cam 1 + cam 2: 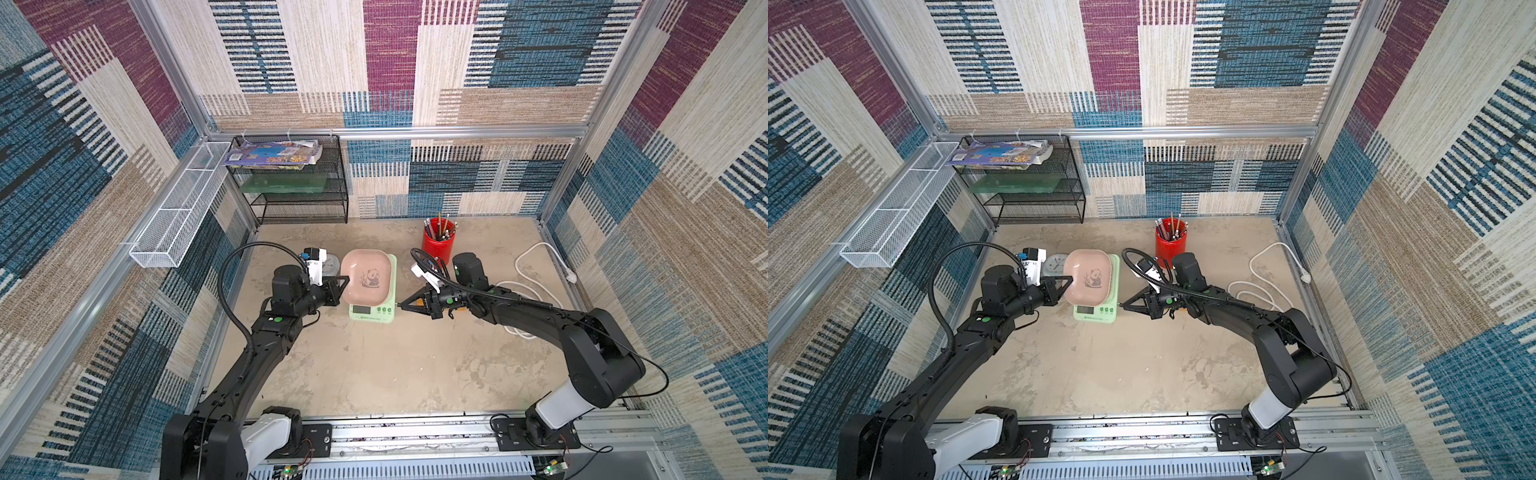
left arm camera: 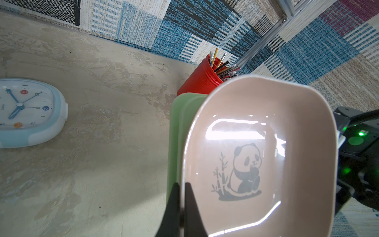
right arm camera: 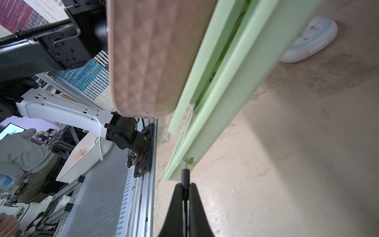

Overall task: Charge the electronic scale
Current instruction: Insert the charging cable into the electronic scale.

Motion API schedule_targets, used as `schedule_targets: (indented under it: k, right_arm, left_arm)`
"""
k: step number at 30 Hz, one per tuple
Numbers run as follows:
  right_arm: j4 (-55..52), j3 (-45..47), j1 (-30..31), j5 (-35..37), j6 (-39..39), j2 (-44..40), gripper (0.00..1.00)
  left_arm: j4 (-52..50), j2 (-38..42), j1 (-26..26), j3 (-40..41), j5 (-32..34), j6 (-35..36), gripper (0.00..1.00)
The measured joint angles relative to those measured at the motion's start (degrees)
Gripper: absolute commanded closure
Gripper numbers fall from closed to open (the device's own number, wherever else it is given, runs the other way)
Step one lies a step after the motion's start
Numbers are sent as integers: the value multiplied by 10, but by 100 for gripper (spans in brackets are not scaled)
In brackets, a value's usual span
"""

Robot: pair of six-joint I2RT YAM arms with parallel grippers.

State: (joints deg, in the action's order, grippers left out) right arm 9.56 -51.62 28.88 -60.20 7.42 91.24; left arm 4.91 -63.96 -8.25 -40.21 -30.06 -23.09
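Print on your scale (image 1: 371, 313) is unreadable. Left gripper (image 2: 181, 184) pinches the tray (image 2: 266, 106); right gripper (image 3: 185, 186) clamps a plug (image 3: 185, 174).

This looks like a robotics lab. The test cell is framed in silver aluminium extrusion bars (image 1: 399, 133), and its walls are lined with patchwork carpet tiles in blue, beige and plum (image 1: 390, 54). The black base plates (image 1: 509, 436) of two robot arms are bolted onto a silver aluminium rail (image 1: 415, 434). Beyond that rail, outside the cell, the right wrist view shows a person in a grey hoodie (image 3: 22, 151) beside a lit monitor (image 3: 11, 130).
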Motion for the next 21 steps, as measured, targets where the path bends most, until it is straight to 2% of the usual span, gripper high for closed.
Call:
schedule_targets:
  k: [21]
  right_arm:
    - [43, 14, -13, -9, 54, 2, 100]
  left_arm:
    - [41, -5, -1, 5, -7, -17, 100]
